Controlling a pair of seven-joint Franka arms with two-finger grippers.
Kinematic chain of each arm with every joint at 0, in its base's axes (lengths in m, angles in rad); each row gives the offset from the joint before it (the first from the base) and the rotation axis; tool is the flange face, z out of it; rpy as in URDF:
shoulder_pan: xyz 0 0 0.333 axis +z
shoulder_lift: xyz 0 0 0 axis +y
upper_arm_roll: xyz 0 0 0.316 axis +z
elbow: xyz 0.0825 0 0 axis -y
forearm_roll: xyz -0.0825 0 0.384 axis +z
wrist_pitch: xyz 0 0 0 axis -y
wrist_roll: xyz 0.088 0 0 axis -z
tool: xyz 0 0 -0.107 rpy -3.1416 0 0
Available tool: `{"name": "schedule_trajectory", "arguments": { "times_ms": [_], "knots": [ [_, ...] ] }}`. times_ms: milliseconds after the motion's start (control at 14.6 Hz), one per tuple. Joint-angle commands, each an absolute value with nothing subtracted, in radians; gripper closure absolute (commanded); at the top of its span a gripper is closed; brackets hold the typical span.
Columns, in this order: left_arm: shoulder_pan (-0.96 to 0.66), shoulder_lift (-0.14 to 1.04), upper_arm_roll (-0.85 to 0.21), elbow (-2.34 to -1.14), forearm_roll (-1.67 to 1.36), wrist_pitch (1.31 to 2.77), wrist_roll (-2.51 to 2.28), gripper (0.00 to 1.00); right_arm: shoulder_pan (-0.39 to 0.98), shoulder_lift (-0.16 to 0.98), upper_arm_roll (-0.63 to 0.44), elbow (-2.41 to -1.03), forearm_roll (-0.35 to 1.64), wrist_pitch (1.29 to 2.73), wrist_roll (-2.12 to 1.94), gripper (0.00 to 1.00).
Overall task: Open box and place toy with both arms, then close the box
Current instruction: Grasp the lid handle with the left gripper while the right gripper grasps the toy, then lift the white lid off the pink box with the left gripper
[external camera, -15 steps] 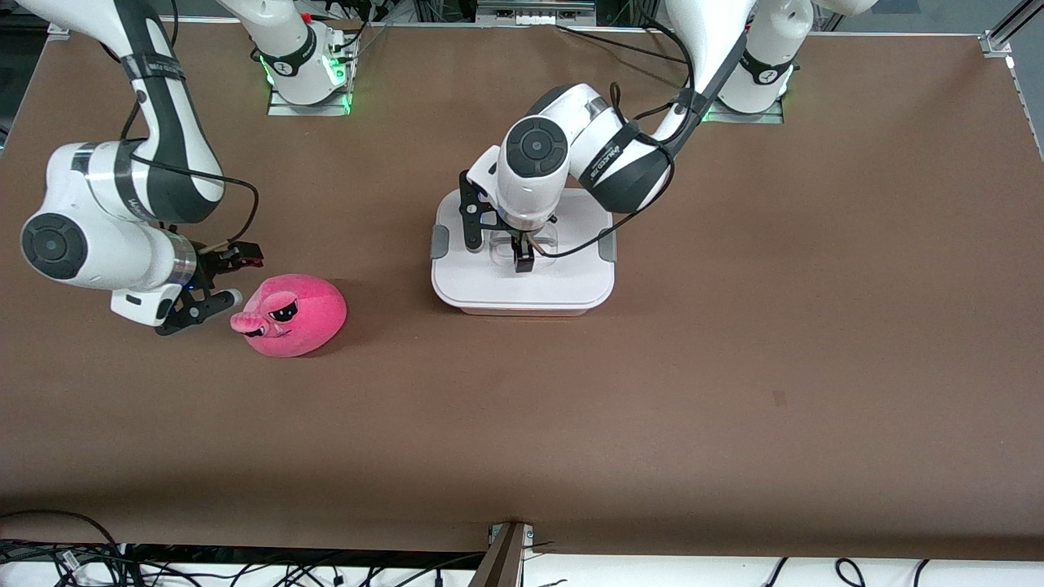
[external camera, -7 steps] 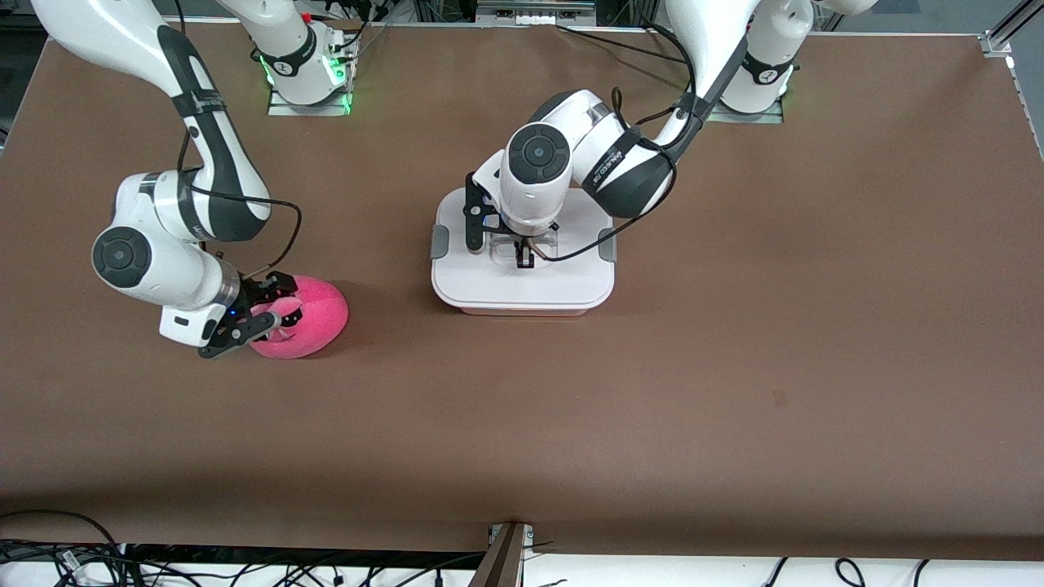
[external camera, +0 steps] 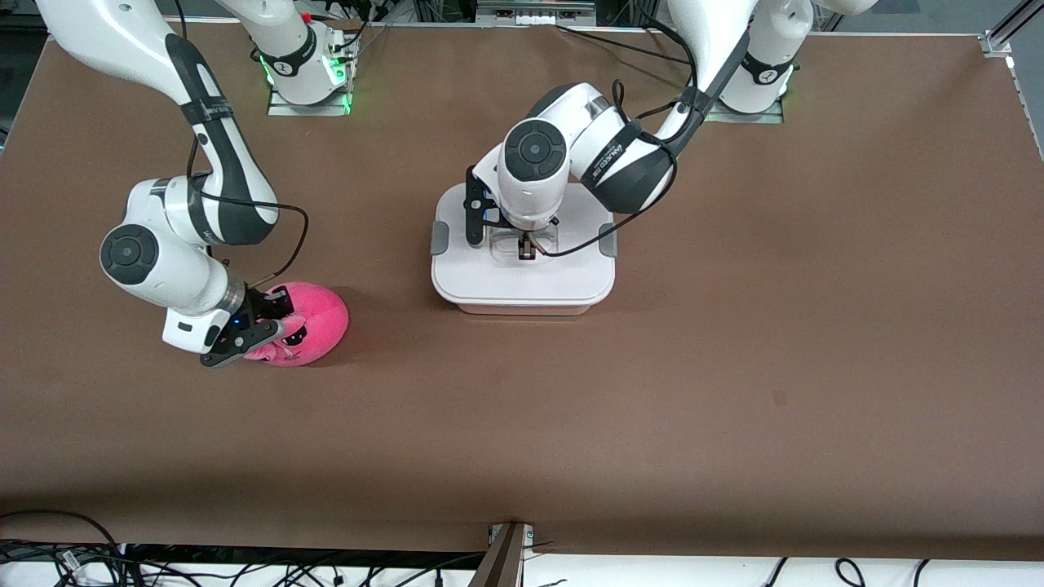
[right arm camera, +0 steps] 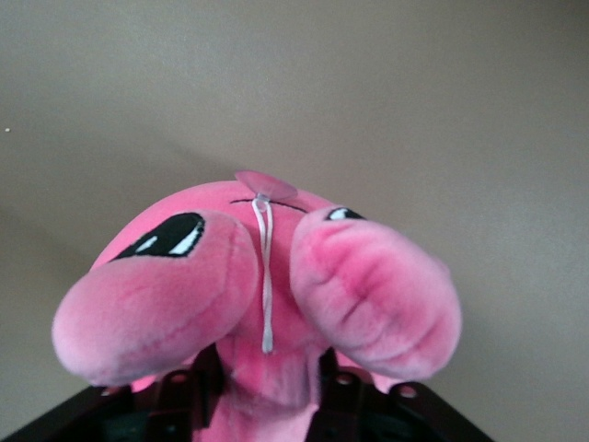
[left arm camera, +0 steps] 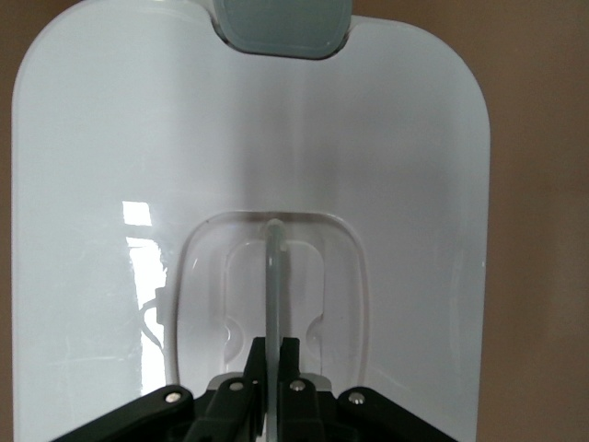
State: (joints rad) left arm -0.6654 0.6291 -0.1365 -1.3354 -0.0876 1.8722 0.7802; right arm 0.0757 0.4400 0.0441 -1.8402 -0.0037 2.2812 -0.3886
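Observation:
The box [external camera: 522, 281] stands mid-table with its white lid [left arm camera: 92, 184] on and a grey clip [external camera: 440, 240] at each end. My left gripper [external camera: 526, 249] is down in the lid's recess. There the left gripper [left arm camera: 274, 354] is shut on the clear handle [left arm camera: 273, 276]. The pink toy [external camera: 314, 314] lies on the table toward the right arm's end. My right gripper [external camera: 265, 322] covers its face, so the sunglasses barely show. In the right wrist view the right gripper [right arm camera: 269, 387] is closing on the toy's [right arm camera: 166, 285] snout between its fingers [right arm camera: 189, 391].
The brown table [external camera: 734, 367] stretches wide toward the left arm's end and toward the front camera. Both arm bases [external camera: 306, 73] sit at the table's edge farthest from that camera. Loose cables [external camera: 65, 554] hang below the near edge.
The right gripper moved from beside the toy onto its snout and is closing on it. The left gripper closed on the lid's handle.

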Motion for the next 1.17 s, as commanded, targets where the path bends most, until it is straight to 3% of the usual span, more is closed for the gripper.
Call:
{"name": "schedule_trajectory", "arguments": {
  "times_ms": [0, 412, 618, 824, 1098],
  "knots": [
    [-0.658, 0.591, -0.156, -1.328, -0.08, 1.819, 0.811, 1.0, 0.074, 0.459, 0.048, -1.809, 0.043, 2.289, -0.393, 1.0],
    [-0.65, 0.483, -0.16, -1.322, -0.083, 1.725, 0.864, 1.0, 0.078, 0.414, 0.054, -1.779, 0.051, 2.238, -0.4, 1.0],
    [-0.606, 0.394, -0.143, -1.324, -0.072, 1.571, 0.87, 1.0, 0.078, 0.371, 0.061, -1.703, 0.051, 2.062, -0.446, 1.0],
    [-0.465, 0.359, -0.144, -1.325, -0.066, 1.496, 0.928, 1.0, 0.078, 0.336, 0.126, -1.608, 0.051, 1.849, -0.476, 1.0],
    [-0.278, 0.356, -0.143, -1.325, 0.153, 1.473, 1.17, 1.0, 0.078, 0.321, 0.291, -1.546, 0.041, 1.724, -0.477, 1.0]
  ]
}}
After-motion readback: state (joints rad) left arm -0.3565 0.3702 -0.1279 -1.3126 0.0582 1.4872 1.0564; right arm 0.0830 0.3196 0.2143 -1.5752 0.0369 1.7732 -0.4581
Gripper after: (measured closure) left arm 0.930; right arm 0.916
